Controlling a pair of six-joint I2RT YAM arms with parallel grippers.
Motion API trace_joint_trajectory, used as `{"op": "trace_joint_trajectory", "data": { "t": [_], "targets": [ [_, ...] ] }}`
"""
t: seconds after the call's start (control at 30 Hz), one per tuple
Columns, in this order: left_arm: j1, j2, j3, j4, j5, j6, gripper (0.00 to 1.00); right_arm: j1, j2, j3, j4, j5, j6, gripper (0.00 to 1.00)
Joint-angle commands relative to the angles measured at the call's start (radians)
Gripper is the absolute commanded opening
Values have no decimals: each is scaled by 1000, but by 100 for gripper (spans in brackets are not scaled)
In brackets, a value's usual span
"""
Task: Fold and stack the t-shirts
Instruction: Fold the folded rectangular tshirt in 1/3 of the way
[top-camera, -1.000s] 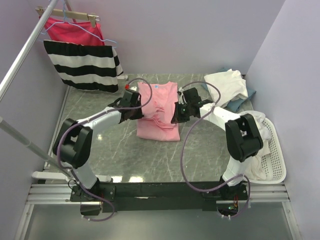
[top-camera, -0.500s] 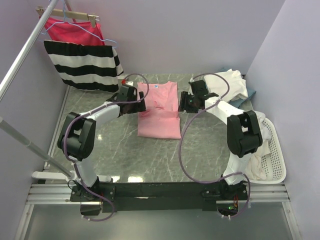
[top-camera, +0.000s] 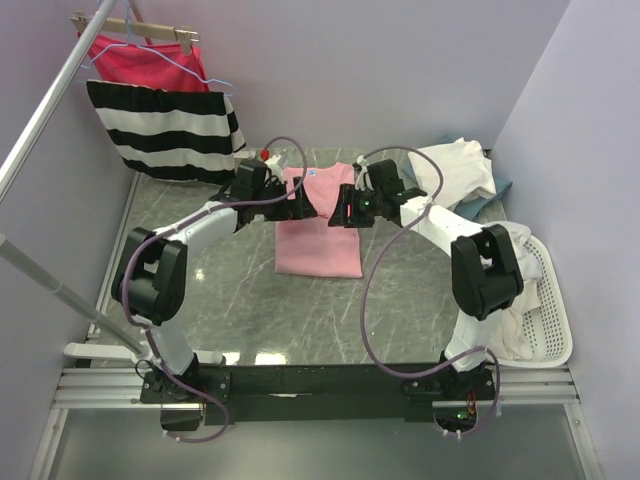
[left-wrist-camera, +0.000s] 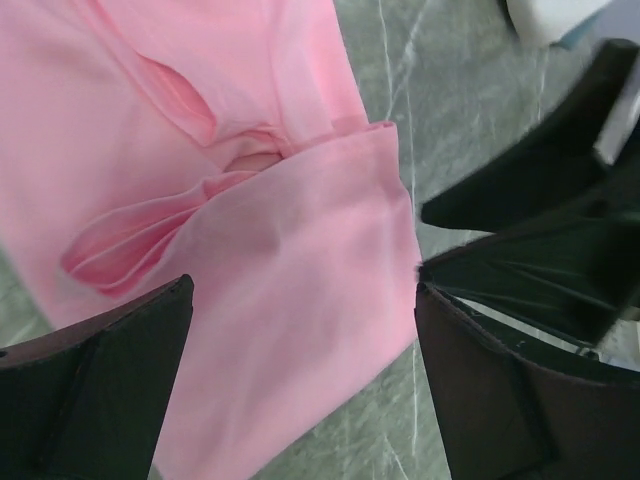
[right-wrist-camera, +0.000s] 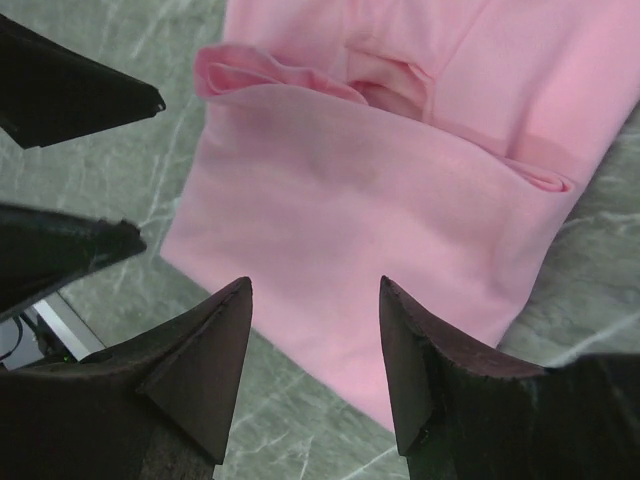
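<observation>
The pink t-shirt (top-camera: 318, 248) is lying part-folded in the middle of the table (top-camera: 200, 290). The left gripper (top-camera: 303, 207) and the right gripper (top-camera: 347, 212) are hovering over its middle, jaws apart, holding nothing. The next move is probably calling for pinching the far end and folding it toward the near hem. Neither gripper is hiding its collar from above.

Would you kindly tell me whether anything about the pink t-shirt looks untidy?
Yes: on the pink t-shirt, fabric is bunched into raised ridges beside the folded-over flap, so the fold does not lie flat.
</observation>
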Motion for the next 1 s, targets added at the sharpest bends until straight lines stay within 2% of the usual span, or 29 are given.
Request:
{"op": "trace_joint_trajectory", "data": {
  "t": [0.0, 0.13, 0.4, 0.53, 0.73, 0.87, 0.97],
  "targets": [
    [-3, 97, -15, 98, 139, -19, 97, -5, 100, 31, 57, -58, 29, 60],
    [1, 161, -20, 132, 101, 1, 95, -8, 185, 65, 16, -21, 18, 59],
    [7, 165, -76, 52, -204, 50, 96, -12, 220, 22, -41, 107, -14, 59],
    [12, 106, -115, 92, -246, 58, 96, -15, 148, -49, 55, 39, -17, 60],
    [13, -109, -110, 109, -329, 75, 100, -17, -13, -121, 193, -1, -23, 62],
    [20, -126, -96, -20, -352, 75, 100, -21, -100, -130, 168, 37, -32, 64],
    [20, -131, -180, -37, -300, 46, 100, -32, -128, -132, 90, 76, -42, 65]
  ]
}}
